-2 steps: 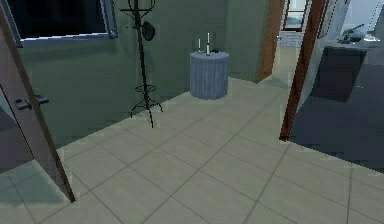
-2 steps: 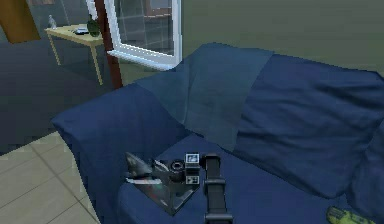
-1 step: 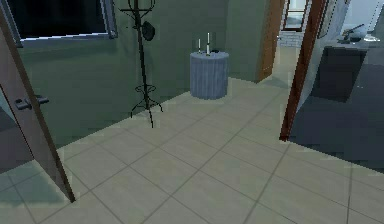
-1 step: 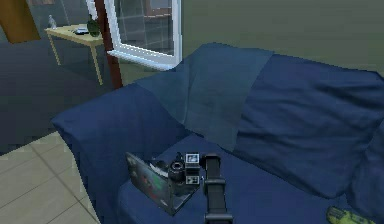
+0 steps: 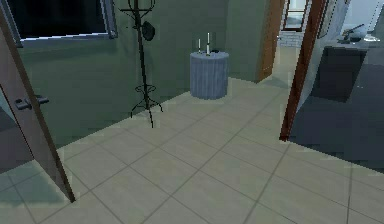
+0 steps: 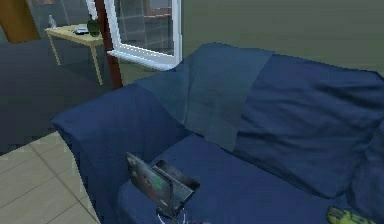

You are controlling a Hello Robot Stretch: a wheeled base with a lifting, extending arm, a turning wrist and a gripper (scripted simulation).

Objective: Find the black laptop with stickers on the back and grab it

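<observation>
Where the forward view began at its left, a brown door (image 5: 28,110) stood open in the near corner, and beyond it a dark window (image 5: 60,18) sat high in the green wall. Right of that a black coat stand (image 5: 143,60) rose from the tiled floor (image 5: 200,170). Farther right, against the far wall, stood a round grey-blue side table (image 5: 209,76) with two pale upright sticks, perhaps candles, on top. A wooden door frame (image 5: 300,70) came next, and through it, at the right edge, a darker room held a dark cabinet (image 5: 340,72) with some small thing on it that was too vague to name.

In the arm side view, a light wooden tabletop (image 6: 72,36) stood far off at the left with a dark bottle-like thing (image 6: 93,24) on it, and a white-framed window (image 6: 145,30) was just to its right. A big blue sofa (image 6: 290,120) took up the middle and right, with a paler blue throw (image 6: 215,95) draped over its back. The black laptop (image 6: 160,182) lay on the sofa seat near the left armrest, low and just left of the middle. It was propped open with its lid turned toward the left, and faint greenish patches on the lid may have been stickers. A small greenish object (image 6: 350,213) lay on the seat at the lower right edge. How the fingers stood could not be told
</observation>
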